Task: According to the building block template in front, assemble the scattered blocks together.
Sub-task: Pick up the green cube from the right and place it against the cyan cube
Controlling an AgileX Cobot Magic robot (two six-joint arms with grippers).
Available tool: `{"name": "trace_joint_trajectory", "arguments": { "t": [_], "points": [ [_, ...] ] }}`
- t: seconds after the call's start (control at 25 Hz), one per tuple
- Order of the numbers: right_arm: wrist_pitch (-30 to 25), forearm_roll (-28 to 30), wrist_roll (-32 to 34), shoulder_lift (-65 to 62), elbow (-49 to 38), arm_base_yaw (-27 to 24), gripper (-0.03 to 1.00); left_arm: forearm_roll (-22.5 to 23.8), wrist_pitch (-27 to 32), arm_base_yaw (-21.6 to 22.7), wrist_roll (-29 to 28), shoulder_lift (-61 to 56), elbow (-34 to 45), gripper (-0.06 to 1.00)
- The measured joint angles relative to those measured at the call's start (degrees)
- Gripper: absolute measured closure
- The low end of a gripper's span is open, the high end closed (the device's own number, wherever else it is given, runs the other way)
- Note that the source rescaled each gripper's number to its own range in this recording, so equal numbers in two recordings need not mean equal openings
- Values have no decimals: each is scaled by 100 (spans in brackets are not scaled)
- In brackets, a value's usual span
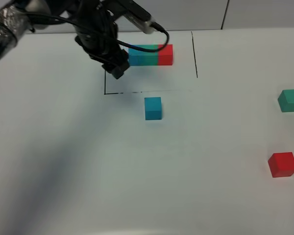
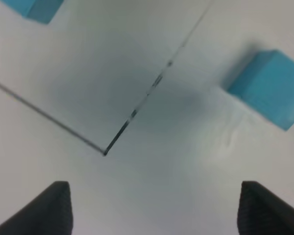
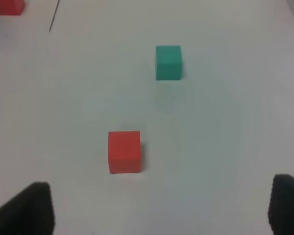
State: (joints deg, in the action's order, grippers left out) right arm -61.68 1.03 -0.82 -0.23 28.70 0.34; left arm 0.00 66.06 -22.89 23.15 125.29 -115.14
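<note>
The building block template (image 1: 149,55) is a blue, teal-green and red row at the back, inside a thin black outline (image 1: 105,92). Of the scattered blocks, the blue cube (image 1: 153,108) sits just in front of the outline. The teal-green cube (image 1: 290,100) and red cube (image 1: 282,164) lie far right. My left gripper (image 1: 117,72) hovers over the outline's front left corner (image 2: 105,152), open and empty (image 2: 161,210), with the blue cube (image 2: 272,88) off to one side. The right gripper (image 3: 159,210) is open, with the red cube (image 3: 124,152) and teal-green cube (image 3: 168,62) ahead of it.
The left arm and its cables (image 1: 95,29) hang over the template's left end. White tabletop (image 1: 88,171) spreads around the blocks. The template's red end (image 3: 7,6) shows at a corner of the right wrist view.
</note>
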Motion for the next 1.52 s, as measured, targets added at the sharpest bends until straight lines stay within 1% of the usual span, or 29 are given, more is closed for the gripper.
{"name": "trace_joint_trajectory", "arguments": {
  "t": [0.08, 0.24, 0.4, 0.48, 0.56, 0.68, 0.8, 0.92, 1.08, 1.28, 1.52],
  "points": [
    [0, 0, 0, 0, 0, 0, 13, -140, -147, 292, -167, -315, 390, 31],
    [0, 0, 0, 0, 0, 0, 13, -342, -558, 919, -364, -983, 1457, 31],
    [0, 0, -5, 0, 0, 0, 13, -350, -1315, 1417, -545, -1800, 2693, 31],
    [0, 0, -5, 0, 0, 0, 13, -343, -1688, 1547, -660, -2252, 3188, 31],
    [0, 0, -5, 0, 0, 0, 13, -311, -1882, 1600, -777, -2755, 3597, 31],
    [0, 0, -5, 0, 0, 0, 13, -89, -1889, 1604, -1112, -3403, 3931, 31],
    [0, 0, -5, 0, 0, 0, 13, 304, -1722, 1604, -1563, -4023, 4156, 31],
    [0, 0, -5, 0, 0, 0, 13, 499, -1516, 1604, -1873, -4667, 4411, 31],
    [0, 0, -5, 0, 0, 0, 13, 517, -1409, 1604, -2050, -5537, 4868, 31],
    [0, 0, 1, 0, 0, 0, 13, 493, -1469, 1604, -2204, -6607, 5510, 30],
    [0, 0, -4, 0, 0, 0, 13, 419, -1487, 1604, -2354, -7853, 6070, 30]
  ]
}}
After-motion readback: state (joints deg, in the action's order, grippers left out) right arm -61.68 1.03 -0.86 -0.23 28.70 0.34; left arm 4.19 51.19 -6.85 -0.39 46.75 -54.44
